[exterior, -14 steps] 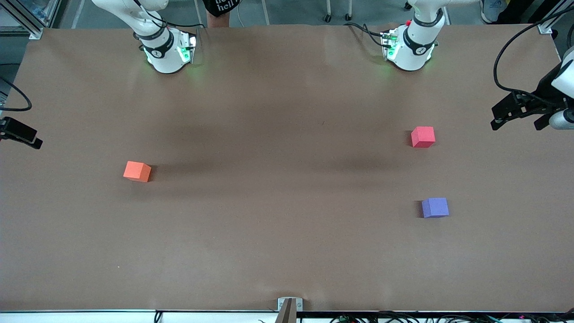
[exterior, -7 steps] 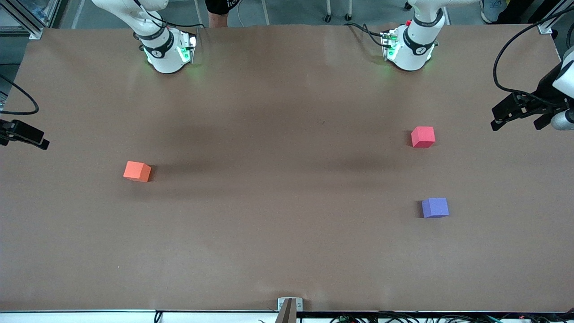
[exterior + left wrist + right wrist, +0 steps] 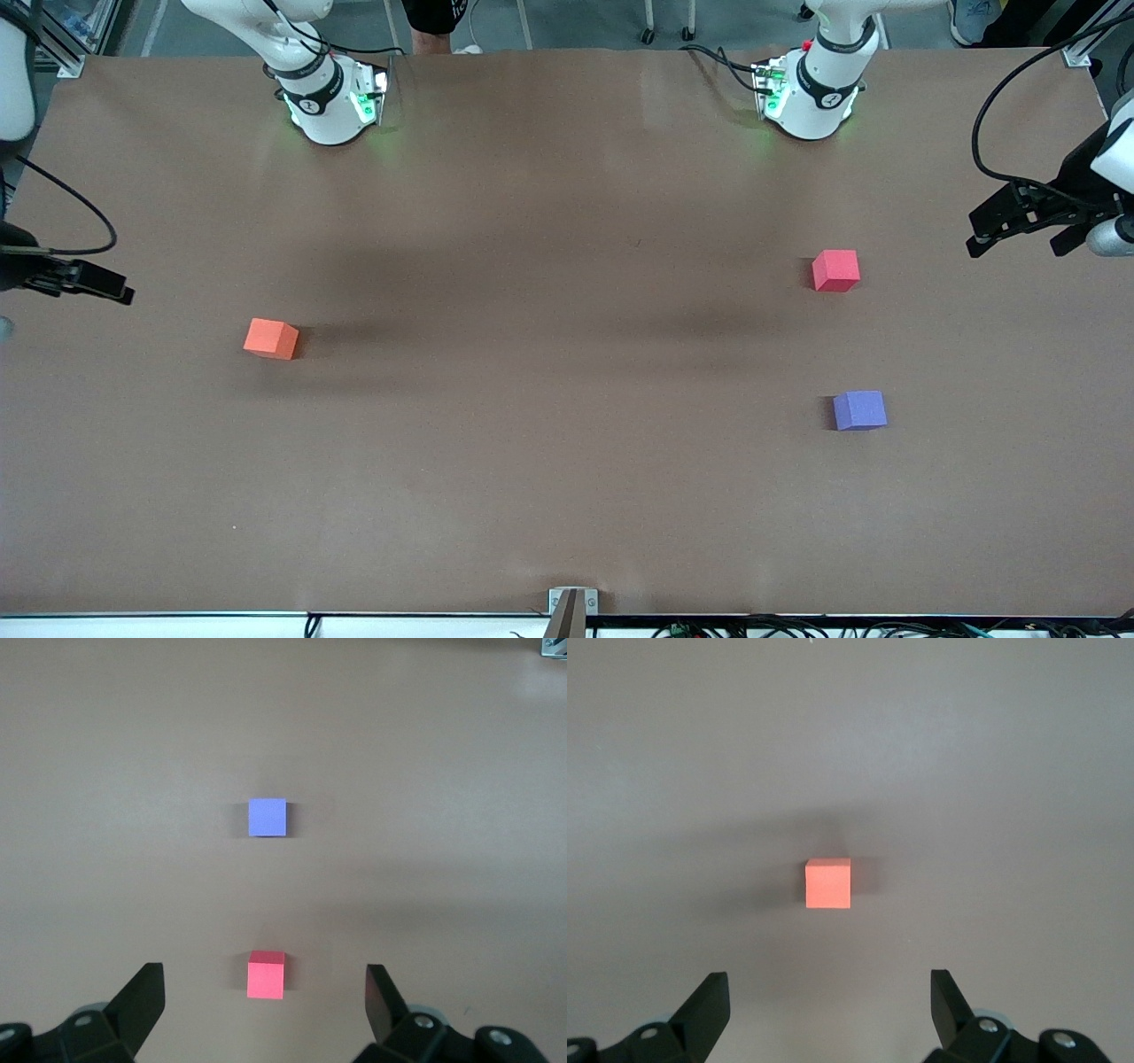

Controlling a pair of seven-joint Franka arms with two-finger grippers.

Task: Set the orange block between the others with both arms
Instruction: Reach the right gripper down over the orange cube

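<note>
Both grippers stand with jaws spread wide and nothing between them. Left gripper [image 3: 997, 232] hangs over the table's edge at the left arm's end, its fingers [image 3: 142, 997] framing the two other cubes in the left wrist view. Right gripper [image 3: 102, 285] hangs over the table's edge at the right arm's end, fingers [image 3: 704, 1001] apart.

Count: three cubes, one of each colour.
- Orange block [image 3: 271, 338]: on the table [image 3: 549, 496] toward the right arm's end, well apart from the others.
- Red-pink cube [image 3: 835, 270]: toward the left arm's end.
- Purple-blue cube [image 3: 859, 410]: nearer the front camera than the red-pink cube, with bare table between them.

Change since the earlier frame: the right gripper has advanced inward toward the orange block; the left gripper has barely shifted. All three cubes are unmoved.
</note>
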